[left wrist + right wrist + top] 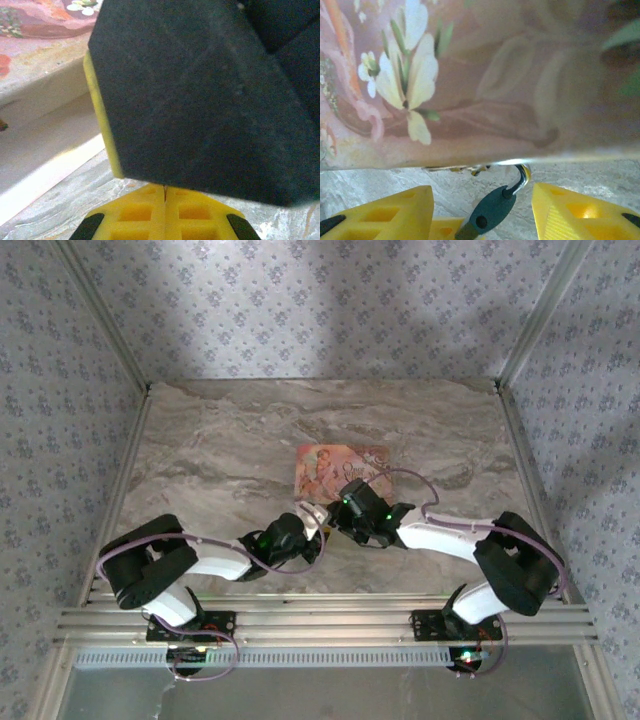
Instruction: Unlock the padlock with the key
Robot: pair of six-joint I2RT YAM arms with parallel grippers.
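Observation:
The blue padlock (492,210) hangs tilted just above the marble, its metal shackle (520,181) hooking up toward the edge of the pink box (480,75). My right gripper (482,191) is open, a yellow finger on each side of the padlock and neither touching it. A dull olive piece, the key (465,232), joins the padlock's low end and runs into the left gripper's yellow pads (442,229). In the left wrist view my left gripper (164,200) is shut with a thin sliver of the key (164,191) at the seam. From above, both grippers (305,525) (338,510) meet in front of the box.
The pink illustrated box (343,468) lies flat at the table's middle, just beyond both grippers. The right gripper's black body (210,100) looms close over the left pads. Marble table (200,460) stretches left and right; patterned walls enclose it and aluminium rails (320,625) line the near edge.

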